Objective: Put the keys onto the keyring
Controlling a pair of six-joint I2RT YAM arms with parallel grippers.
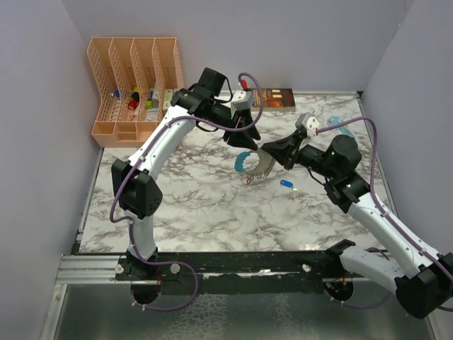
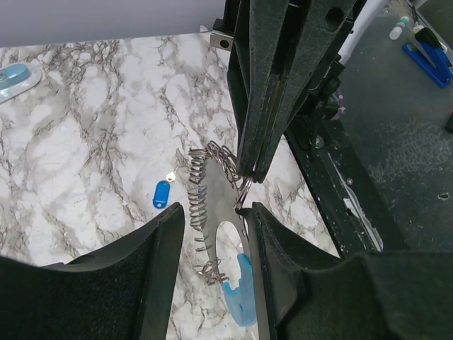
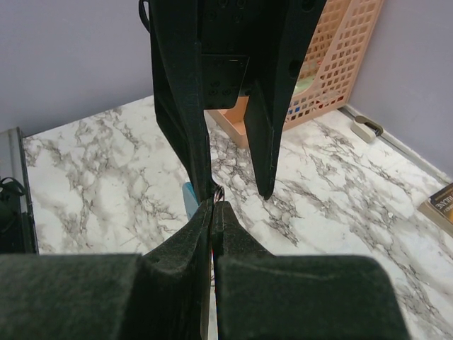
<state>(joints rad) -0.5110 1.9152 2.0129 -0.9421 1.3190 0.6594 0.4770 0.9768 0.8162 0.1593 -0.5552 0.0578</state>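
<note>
Two-arm threading set-up on the marble counter, read from left to right. An orange wire rack stands at the far left corner and plays no part. The left tool points nearly sideways with its fingers apart. It straddles the keyring without visibly pinching it. The keyring is held up above mid-counter, its light-blue strap curling toward the near side. A small reddish shape, judged to be the red key, lies just beside the keyring, though it is too small to confirm. The right tool has its fingers pressed together, apparently nipping one thin wire ring of the bunch. The blue key lies loose on the counter, near the keyring but apart from it. A pale-blue see-through object sits at the far right. Risks: the thin ring could slip from the closed tips, since so little metal is held. The bunch could then fall, because the left tool does not pin it. The two tools stand very close and could collide. Count: two tools, one keyring, two keys, neither yet threaded.
</note>
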